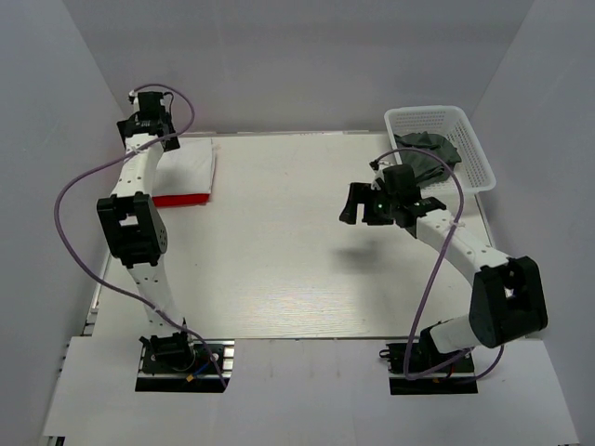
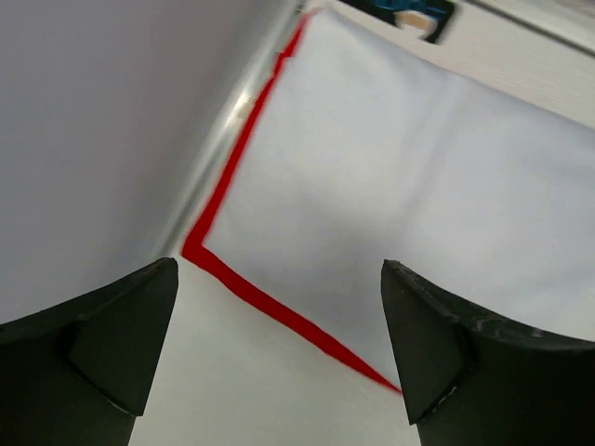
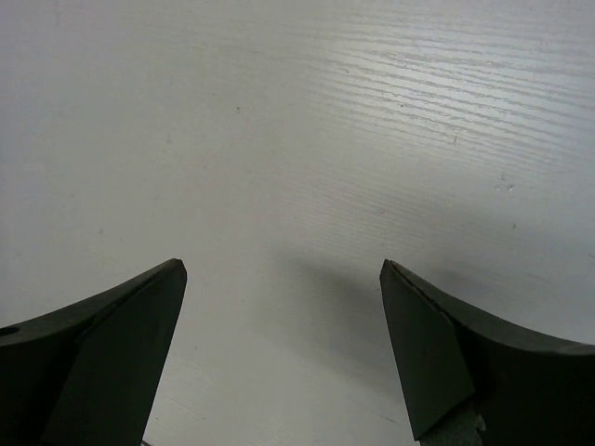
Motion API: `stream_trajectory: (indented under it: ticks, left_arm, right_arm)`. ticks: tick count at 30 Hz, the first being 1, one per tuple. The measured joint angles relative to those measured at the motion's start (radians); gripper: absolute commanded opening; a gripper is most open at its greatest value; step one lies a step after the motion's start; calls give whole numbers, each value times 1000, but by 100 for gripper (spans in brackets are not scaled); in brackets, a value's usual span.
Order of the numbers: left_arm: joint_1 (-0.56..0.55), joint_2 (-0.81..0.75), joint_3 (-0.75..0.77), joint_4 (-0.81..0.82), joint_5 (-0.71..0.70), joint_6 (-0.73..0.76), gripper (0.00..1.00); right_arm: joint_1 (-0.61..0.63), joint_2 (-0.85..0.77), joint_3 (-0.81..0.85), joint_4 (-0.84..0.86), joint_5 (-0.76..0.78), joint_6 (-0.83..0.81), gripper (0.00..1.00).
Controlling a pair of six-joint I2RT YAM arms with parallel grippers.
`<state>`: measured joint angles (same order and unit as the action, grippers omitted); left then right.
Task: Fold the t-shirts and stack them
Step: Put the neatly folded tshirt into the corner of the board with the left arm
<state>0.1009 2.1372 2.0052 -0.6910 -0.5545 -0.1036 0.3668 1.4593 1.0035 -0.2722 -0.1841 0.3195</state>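
One folded white cloth t-shirt [image 1: 192, 160] is lying on one bright red cloth t-shirt [image 1: 178, 200] at the pale bench's [image 1: 297, 269] far-left corner. One white plastic mesh basket [image 1: 479, 165] is holding what looks like one dark grey cloth [image 1: 429, 154]. The left hand [image 2: 279, 269] is hovering spread wide just above the white t-shirt, gripping nothing. The right hand [image 3: 284, 269] is gaping over bare bench.

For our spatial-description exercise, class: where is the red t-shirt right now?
In the top view, the red t-shirt lies at the far left of the table, beneath the folded white t-shirt, only its edges showing.
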Motion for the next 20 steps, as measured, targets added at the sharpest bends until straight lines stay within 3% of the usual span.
stream_trajectory:
  ticks: [3, 5, 9, 13, 20]
  left_arm:
    - [-13, -130, -94, 13, 158, -66, 100]
    - [-24, -268, -236, 52, 297, -114, 100]
    - [-42, -644, -719, 292, 634, -198, 100]
    - [-63, -883, -1040, 410, 854, -255, 100]
    - [-64, -979, -1135, 431, 907, -283, 100]
  right_arm:
    - [0, -66, -53, 35, -2, 11, 91]
    - [0, -105, -89, 52, -1, 20, 91]
    - [0, -206, -197, 98, 2, 42, 91]
    - [0, -334, -328, 150, 25, 86, 91]
    - [0, -534, -514, 282, 66, 132, 91]
